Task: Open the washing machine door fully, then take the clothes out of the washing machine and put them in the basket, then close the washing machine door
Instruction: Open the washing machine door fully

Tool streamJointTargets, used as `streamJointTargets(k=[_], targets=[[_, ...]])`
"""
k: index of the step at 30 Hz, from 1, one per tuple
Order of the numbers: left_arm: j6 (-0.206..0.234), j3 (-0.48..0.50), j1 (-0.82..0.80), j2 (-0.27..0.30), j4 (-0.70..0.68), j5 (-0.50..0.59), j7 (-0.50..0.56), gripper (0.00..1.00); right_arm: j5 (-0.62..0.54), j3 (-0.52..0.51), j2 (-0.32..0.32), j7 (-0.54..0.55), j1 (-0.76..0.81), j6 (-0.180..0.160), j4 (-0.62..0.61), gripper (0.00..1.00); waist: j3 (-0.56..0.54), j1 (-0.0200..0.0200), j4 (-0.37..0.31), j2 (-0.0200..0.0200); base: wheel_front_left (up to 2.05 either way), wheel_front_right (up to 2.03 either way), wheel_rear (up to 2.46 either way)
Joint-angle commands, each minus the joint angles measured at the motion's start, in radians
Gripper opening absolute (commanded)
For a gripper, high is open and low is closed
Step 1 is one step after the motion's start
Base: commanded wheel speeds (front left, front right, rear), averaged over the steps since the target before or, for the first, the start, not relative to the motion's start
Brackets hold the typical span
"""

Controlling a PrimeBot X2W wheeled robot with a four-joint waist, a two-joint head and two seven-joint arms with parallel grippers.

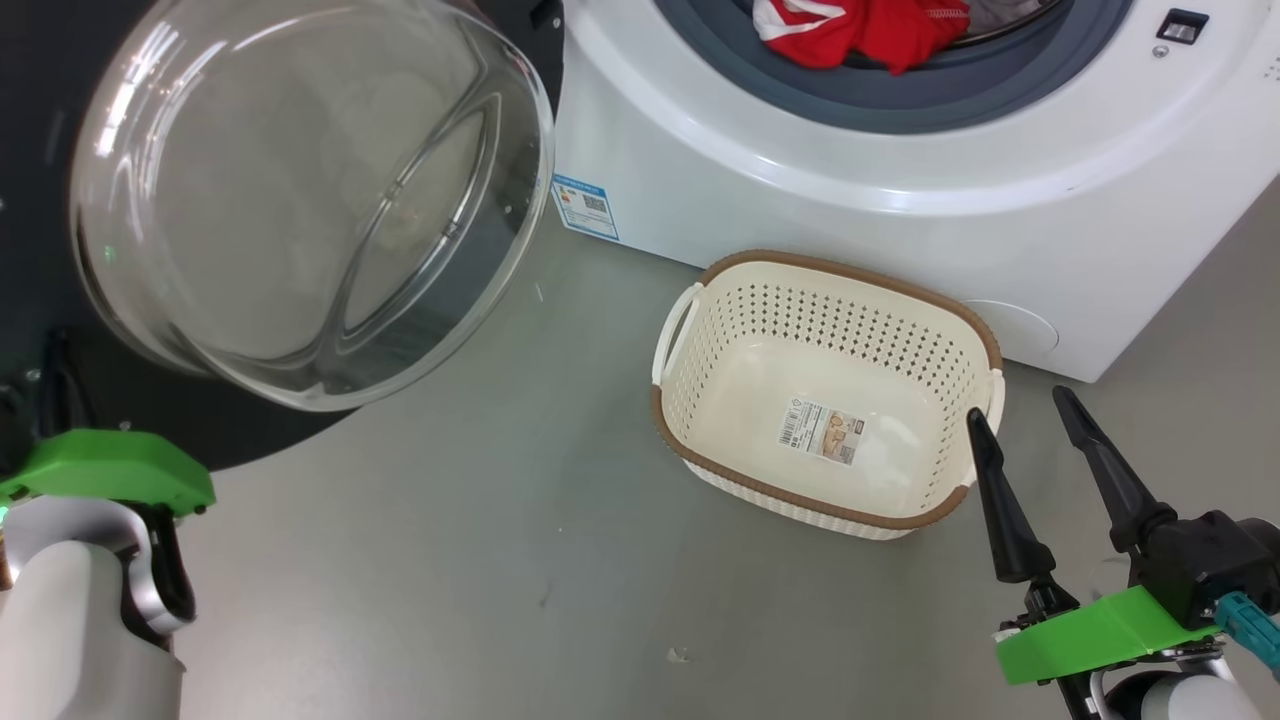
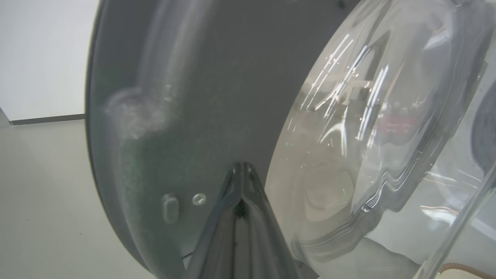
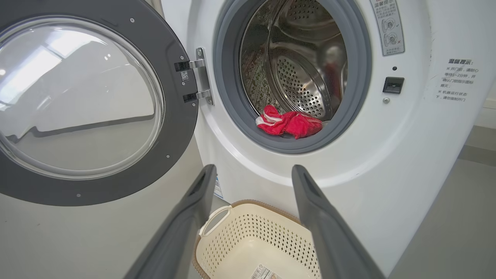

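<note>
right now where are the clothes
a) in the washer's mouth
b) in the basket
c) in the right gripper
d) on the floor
a: the clothes lie in the mouth of the washer, and the basket has no garment in it.

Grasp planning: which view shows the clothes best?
Right wrist view: the clothes lie whole at the drum mouth. Head view crops them at its top edge. Left wrist view: a faint red blur through the door.
</note>
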Motion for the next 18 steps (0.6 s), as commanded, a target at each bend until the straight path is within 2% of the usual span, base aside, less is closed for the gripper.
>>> streamJointTargets(k=[1,18], targets=[[0.003,0.047,-0.034,0.062,-0.005,0.009,-0.006,0.0,-0.015,0.022,-0.002,0.001,-0.031,0.006,-0.028,1.0,0.004,0.0,-0.003,0.0,0.0,0.0,0.0],[-0.014,0.129,-0.055,0.076,0.058,0.086,-0.006,0.0,-0.013,0.04,-0.002,0.006,-0.043,0.006,-0.028,1.0,0.015,0.0,-0.011,0.0,0.0,0.0,0.0]])
